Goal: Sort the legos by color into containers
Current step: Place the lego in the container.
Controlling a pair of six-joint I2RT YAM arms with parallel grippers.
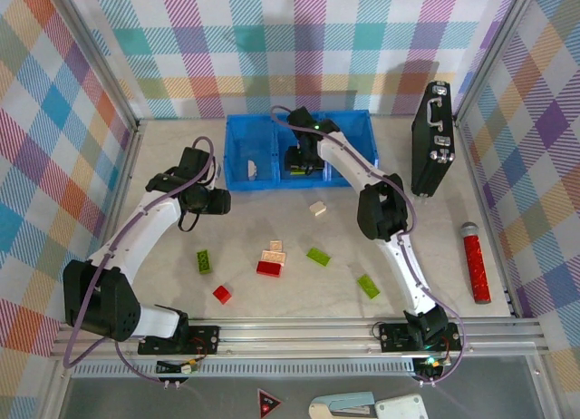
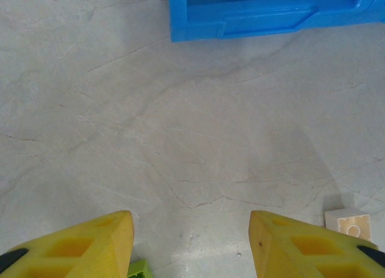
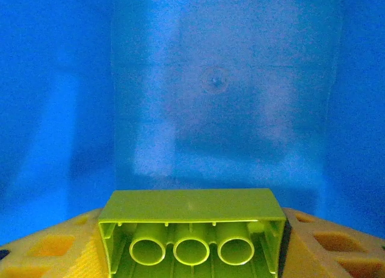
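Observation:
My right gripper (image 3: 191, 257) is shut on a lime green lego (image 3: 191, 230), hollow underside toward the camera, down inside a compartment of the blue tray (image 3: 216, 109). From above, the right gripper (image 1: 300, 159) hangs over the middle of the three containers (image 1: 237, 185). A white lego (image 1: 252, 170) lies in the left container. My left gripper (image 1: 214, 201) stands open above bare table, its yellow fingers (image 2: 90, 248) wide apart with nothing between them. Loose legos lie on the table: cream (image 1: 317, 208), green (image 1: 204, 260), red (image 1: 222, 294), a red and cream cluster (image 1: 270, 263), green (image 1: 318, 256) and green (image 1: 368, 286).
A black case (image 1: 432, 138) stands upright right of the tray. A red cylinder with a grey tip (image 1: 475, 265) lies by the right wall. In the left wrist view a cream lego (image 2: 349, 224) sits beside the right finger and the tray's corner (image 2: 264, 16) is ahead.

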